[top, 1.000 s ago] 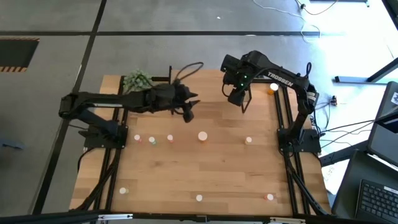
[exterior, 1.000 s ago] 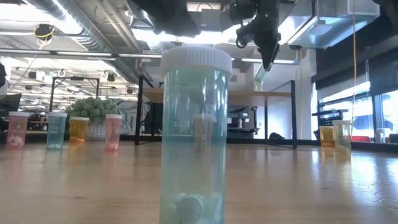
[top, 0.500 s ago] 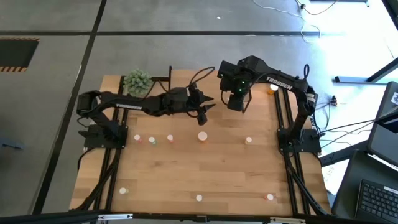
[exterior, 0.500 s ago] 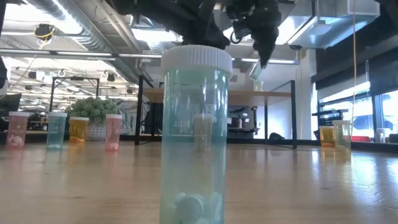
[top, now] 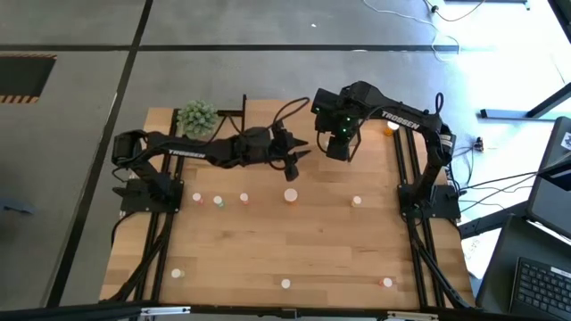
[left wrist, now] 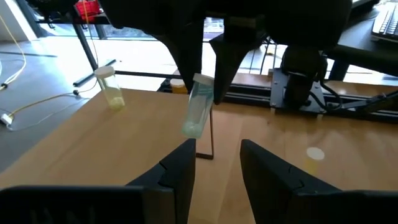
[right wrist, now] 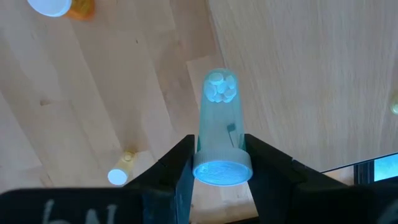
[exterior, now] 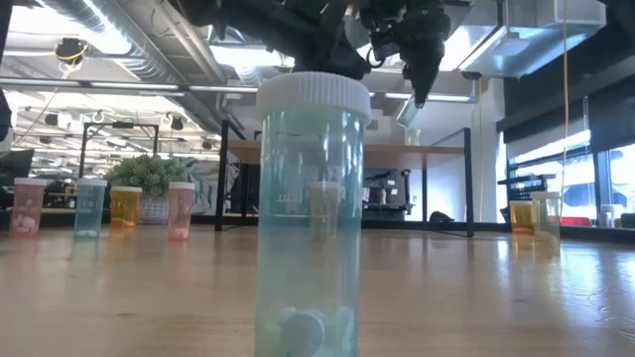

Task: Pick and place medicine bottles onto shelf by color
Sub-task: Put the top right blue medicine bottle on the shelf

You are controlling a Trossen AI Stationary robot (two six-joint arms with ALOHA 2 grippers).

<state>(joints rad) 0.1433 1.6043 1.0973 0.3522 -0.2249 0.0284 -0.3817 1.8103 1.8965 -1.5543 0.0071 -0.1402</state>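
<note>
Right wrist view: the right claw (right wrist: 214,163) grips a pale blue bottle (right wrist: 217,121) aloft — carrying step; next, set it on the shelf. The left claw (left wrist: 214,162) hangs part-open, empty.

Spiky green potted plant (top: 198,116) at the far left corner of the light wooden bench (top: 312,241), laptop (top: 544,281) beside the bench's right edge

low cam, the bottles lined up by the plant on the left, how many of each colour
pink bottles: 2
teal bottle: 1
orange bottle: 1
total in the row by the plant: 4
</note>
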